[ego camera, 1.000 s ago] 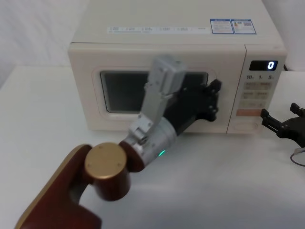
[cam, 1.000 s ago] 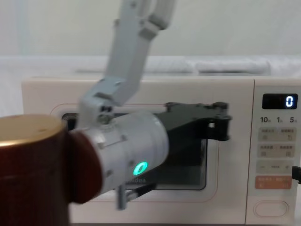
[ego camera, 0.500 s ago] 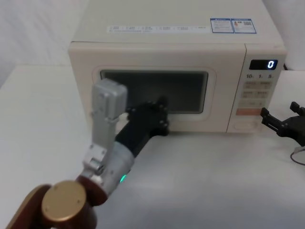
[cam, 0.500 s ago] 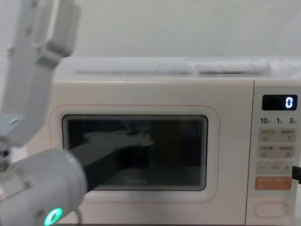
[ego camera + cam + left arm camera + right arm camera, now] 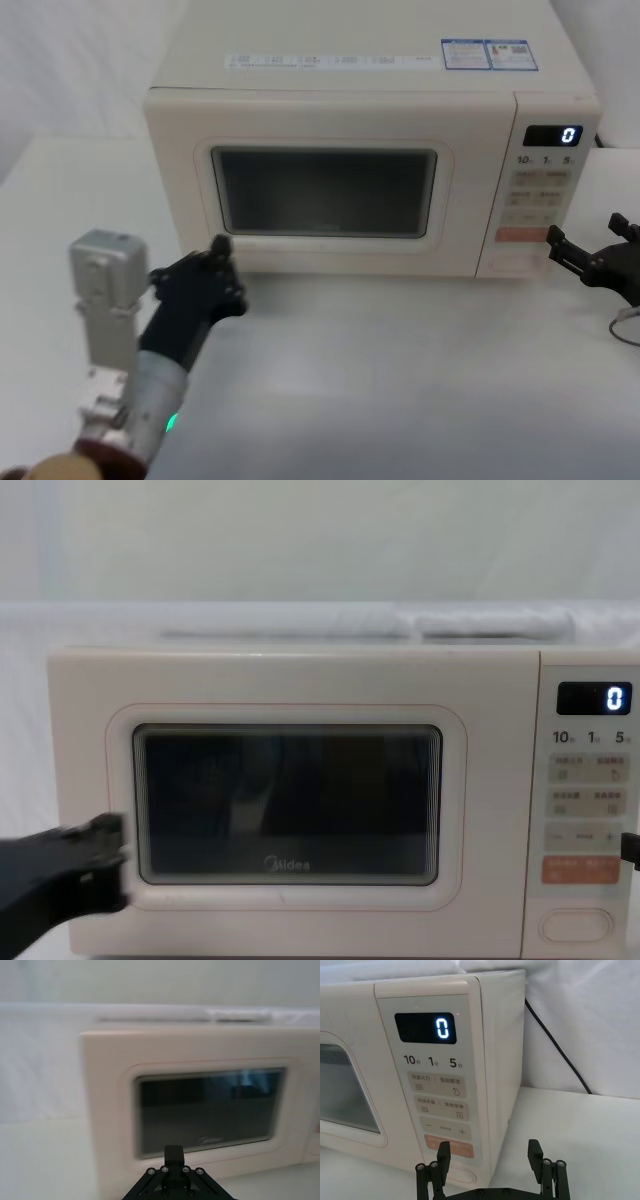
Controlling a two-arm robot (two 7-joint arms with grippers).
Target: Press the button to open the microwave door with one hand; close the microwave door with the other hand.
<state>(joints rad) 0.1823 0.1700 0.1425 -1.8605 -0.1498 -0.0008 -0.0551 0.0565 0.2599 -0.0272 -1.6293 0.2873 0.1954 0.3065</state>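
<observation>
Microwave door (image 5: 325,190) shut flush. Left hand (image 5: 205,280) near the door's lower left corner, holding nothing, finger spread unclear. Right hand (image 5: 490,1160) fingers spread, empty, just before the button (image 5: 575,925).

Looks like a lab or robot test bench, not a real kitchen. A cream microwave (image 5: 370,150) sits alone on a plain white table (image 5: 420,390), with white cloth (image 5: 580,1015) hung behind it as a backdrop; no cabinets, counters or kitchen fittings around it. The fabric shows creases and covers only the lower part of the background in the chest view. A black power cord (image 5: 555,1042) runs loose down the cloth behind the microwave's side. The display (image 5: 426,1027) reads 0, so it's powered. White-on-white staging and one appliance on a bare surface: reads as a data-collection setup.
</observation>
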